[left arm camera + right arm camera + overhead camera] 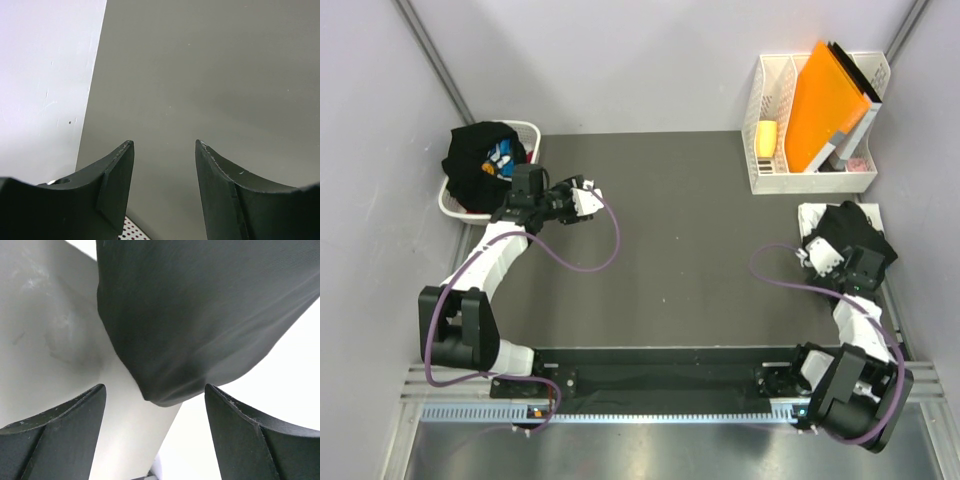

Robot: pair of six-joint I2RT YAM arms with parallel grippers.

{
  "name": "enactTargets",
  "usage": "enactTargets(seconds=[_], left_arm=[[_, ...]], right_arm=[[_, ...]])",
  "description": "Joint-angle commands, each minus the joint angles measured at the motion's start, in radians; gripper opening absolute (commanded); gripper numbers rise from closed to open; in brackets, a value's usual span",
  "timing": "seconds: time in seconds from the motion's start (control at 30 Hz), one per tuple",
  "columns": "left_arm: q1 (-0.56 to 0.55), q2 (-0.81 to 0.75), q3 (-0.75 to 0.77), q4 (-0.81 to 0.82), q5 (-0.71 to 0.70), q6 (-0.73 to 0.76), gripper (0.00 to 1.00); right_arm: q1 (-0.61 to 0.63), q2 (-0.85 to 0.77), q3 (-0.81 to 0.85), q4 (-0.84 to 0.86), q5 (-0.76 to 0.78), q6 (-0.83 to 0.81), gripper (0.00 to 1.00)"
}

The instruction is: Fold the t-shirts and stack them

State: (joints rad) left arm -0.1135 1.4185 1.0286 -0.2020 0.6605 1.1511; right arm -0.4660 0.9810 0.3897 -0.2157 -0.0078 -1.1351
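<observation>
Right gripper (155,386) first: its two dark fingers (75,415) stand wide apart, nothing pinched. A rounded fold of a black tee (200,315) dips down into the gap between them. Under that fold lies the bare table, filling the left of the wrist view. From above, the pair of tees sits at the right edge of the table (690,230). The black one lies on top, with white showing at its upper-left corner, and the gripper is right at the bundle's lower-left side.

Over to the left gripper (164,145): fingers (117,170) spread as well, and between them there is only bare dark table. A grey wall fills the left of that view, and a sliver of perforated white plastic peeks in at the bottom edge. In the overhead view this gripper hovers left of centre, just right of the white laundry basket (525,128) in the upper left. A second black tee (470,165) is heaped in the basket, with a flash of blue and white print facing up.

In the upper right stands a white desk organizer (810,180) holding an orange folder (825,105) and something small and yellow (767,137).
</observation>
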Motion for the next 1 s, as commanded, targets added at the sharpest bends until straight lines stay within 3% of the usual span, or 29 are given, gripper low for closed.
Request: enactTargets(seconds=[0.0,0.3,0.47,0.53,0.57,0.6,0.67,0.7,0.97], left_arm=[[0.005,0.008,0.034,0.029,0.019,0.001,0.57],[0.005,-0.007,0.025,0.027,0.021,-0.005,0.57],[0.005,-0.01,0.025,0.024,0.022,-0.007,0.57],[0.005,-0.012,0.027,0.026,0.022,-0.011,0.57],[0.005,-0.01,0.027,0.027,0.024,-0.016,0.57],[0.005,-0.012,0.027,0.027,0.024,-0.016,0.57],[0.005,-0.013,0.025,0.026,0.025,-0.016,0.57],[0.005,-0.013,0.025,0.026,0.027,-0.016,0.57],[0.003,-0.013,0.027,0.027,0.028,-0.016,0.57]], right_arm=[[-0.022,0.034,-0.025,0.113,0.014,0.008,0.79],[-0.031,0.117,-0.066,0.344,0.08,0.001,0.76],[-0.039,0.145,-0.048,0.371,0.065,-0.002,0.73],[-0.039,0.156,-0.048,0.381,0.063,-0.005,0.63],[-0.039,0.157,-0.049,0.391,0.062,-0.009,0.52],[-0.039,0.16,-0.049,0.397,0.062,-0.012,0.33],[-0.039,0.165,-0.042,0.413,0.066,-0.011,0.17],[-0.039,0.166,-0.041,0.42,0.071,-0.012,0.03],[-0.039,0.151,0.0,0.447,0.095,-0.04,0.0]])
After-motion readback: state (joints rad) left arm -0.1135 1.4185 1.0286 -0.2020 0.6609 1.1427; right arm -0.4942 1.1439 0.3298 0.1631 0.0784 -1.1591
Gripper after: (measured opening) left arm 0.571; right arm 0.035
